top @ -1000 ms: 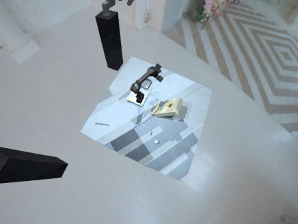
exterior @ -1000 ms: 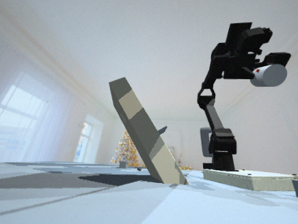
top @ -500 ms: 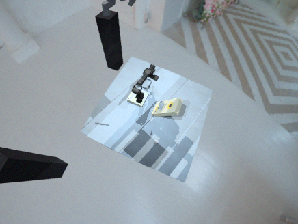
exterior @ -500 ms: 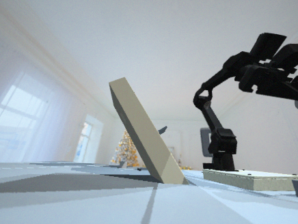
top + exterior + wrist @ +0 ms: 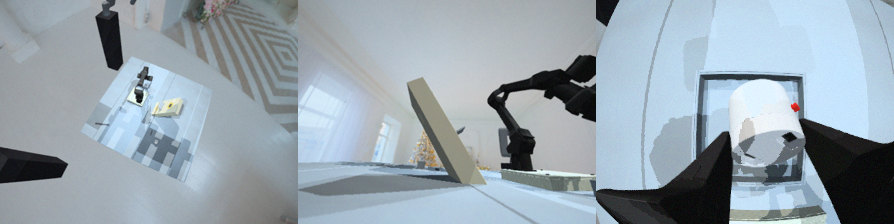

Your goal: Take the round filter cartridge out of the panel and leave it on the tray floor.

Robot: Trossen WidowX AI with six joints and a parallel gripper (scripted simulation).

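Note:
The white round cartridge (image 5: 761, 102) is out of the panel, with a red mark on its side and two dark slots on its near face. My gripper (image 5: 764, 131) is shut on it, one dark finger on each side. In the wrist view the cartridge appears over the square tray (image 5: 700, 112), inside the outline of its rim; its height above the tray floor cannot be told. The cream service panel (image 5: 177, 106) (image 5: 439, 131) leans on the table, its round yellow-ringed opening dark and empty. In the top view the fingers and cartridge are too small to make out.
The arm stands on a pale base plate (image 5: 131, 99) (image 5: 534, 178). A thin dark rod (image 5: 102, 123) and a small round pale object (image 5: 156, 141) lie on the table. A pale block edge (image 5: 778, 215) shows at the bottom of the wrist view.

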